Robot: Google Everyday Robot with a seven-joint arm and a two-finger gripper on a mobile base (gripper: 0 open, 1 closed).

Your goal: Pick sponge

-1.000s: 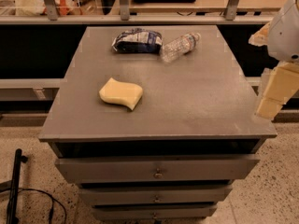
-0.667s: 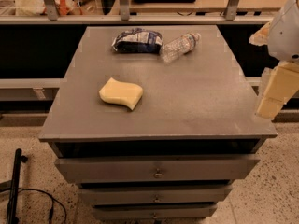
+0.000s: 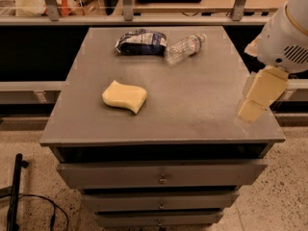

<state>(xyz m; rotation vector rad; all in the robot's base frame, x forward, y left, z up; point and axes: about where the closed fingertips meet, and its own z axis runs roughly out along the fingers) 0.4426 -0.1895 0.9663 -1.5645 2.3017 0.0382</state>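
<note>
The sponge (image 3: 124,96), a pale yellow foam block with wavy edges, lies flat on the left half of the grey cabinet top (image 3: 192,100). My gripper (image 3: 259,94), tan and wedge-shaped below the white arm housing (image 3: 288,32), hangs over the cabinet's right edge. It is well to the right of the sponge, apart from it and holding nothing that I can see.
A blue-and-white snack bag (image 3: 140,41) and a clear plastic bottle (image 3: 185,47) lie on their sides at the back of the top. Drawers (image 3: 162,174) run down the cabinet front. A black stand and cable (image 3: 14,196) are on the floor at the left.
My gripper has moved a little to the left, from beside the cabinet to over its right edge. The sponge, bag and bottle have not moved.
</note>
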